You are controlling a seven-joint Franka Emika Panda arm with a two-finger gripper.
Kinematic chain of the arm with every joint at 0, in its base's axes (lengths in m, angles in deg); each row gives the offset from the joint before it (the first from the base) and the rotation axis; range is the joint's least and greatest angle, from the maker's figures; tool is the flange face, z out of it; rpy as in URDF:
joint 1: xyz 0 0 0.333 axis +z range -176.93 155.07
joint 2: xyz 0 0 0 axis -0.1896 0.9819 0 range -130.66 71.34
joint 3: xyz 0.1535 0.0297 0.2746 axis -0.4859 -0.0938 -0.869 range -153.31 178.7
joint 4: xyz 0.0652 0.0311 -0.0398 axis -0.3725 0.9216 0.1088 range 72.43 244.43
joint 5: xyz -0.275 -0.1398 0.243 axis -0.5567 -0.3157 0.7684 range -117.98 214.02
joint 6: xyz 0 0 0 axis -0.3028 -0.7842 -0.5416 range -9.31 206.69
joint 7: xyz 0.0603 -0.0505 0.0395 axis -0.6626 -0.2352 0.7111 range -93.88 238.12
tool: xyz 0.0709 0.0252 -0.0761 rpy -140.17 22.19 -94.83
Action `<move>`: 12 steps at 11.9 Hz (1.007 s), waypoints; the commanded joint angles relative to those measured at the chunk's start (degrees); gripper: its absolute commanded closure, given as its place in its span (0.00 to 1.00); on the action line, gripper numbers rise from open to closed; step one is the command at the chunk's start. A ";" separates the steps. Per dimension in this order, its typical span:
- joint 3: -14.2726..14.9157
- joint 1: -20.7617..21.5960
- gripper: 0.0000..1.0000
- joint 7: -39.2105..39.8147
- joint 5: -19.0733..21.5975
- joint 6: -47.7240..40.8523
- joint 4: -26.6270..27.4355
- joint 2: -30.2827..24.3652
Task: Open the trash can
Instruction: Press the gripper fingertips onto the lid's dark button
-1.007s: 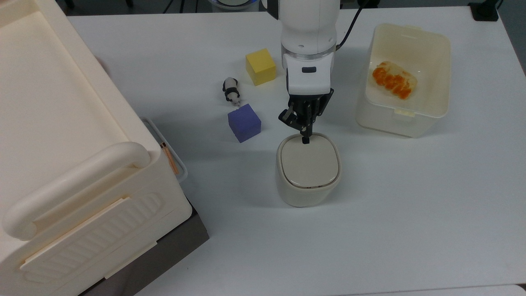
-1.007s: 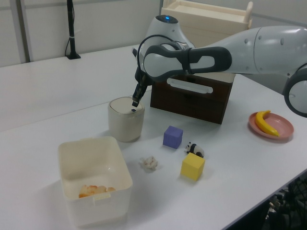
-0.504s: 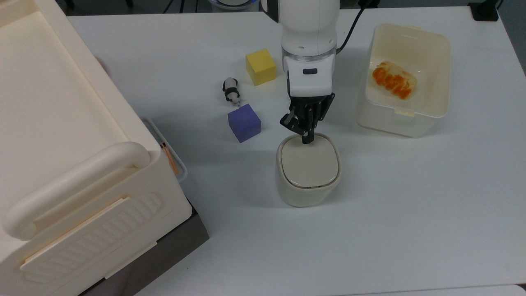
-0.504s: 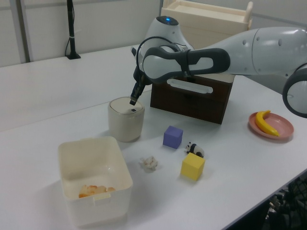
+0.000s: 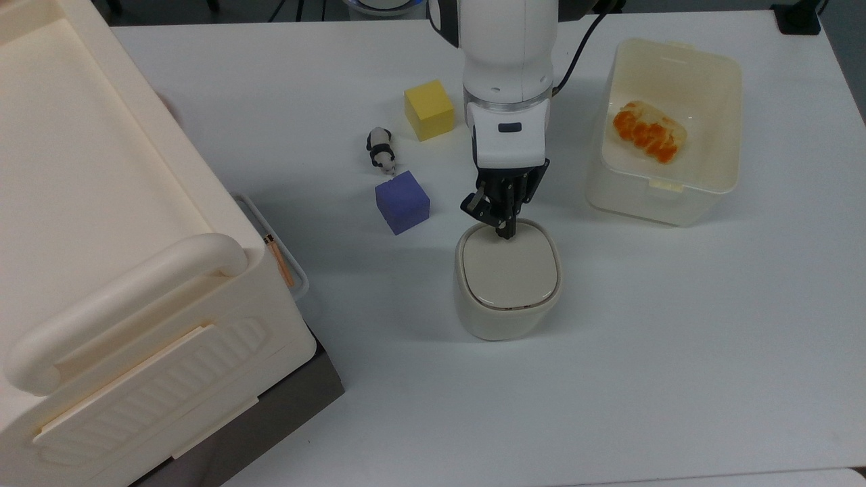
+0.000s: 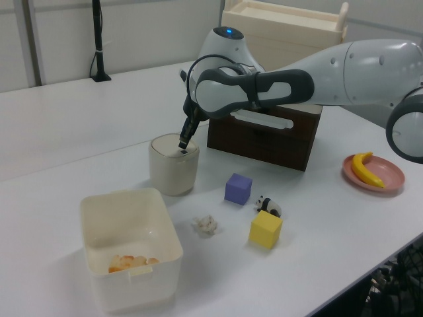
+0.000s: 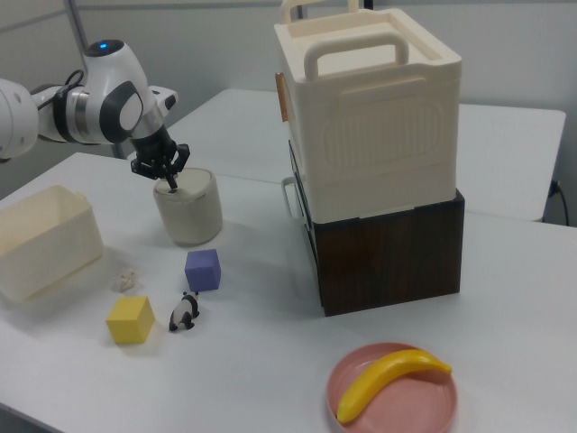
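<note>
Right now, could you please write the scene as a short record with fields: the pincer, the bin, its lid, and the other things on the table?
pincer: fingers shut, tips at the lid's edge nearest the arm
trash can: upright on the white table
lid: flat, closed
cubes: purple cube and yellow cube, at the top view's left of the arm
toy: panda figure between the cubes
tub: translucent tub holding an orange-topped food item
plate: pink plate with a banana
</note>
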 commanded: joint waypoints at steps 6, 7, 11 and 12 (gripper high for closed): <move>0.43 0.49 1.00 2.42 0.59 0.86 -0.62 1.70; 0.43 0.49 1.00 2.77 0.67 0.86 -0.45 1.70; 0.43 0.57 1.00 1.55 1.29 0.51 -2.28 1.35; 0.35 0.49 1.00 0.76 1.55 0.16 -3.60 1.18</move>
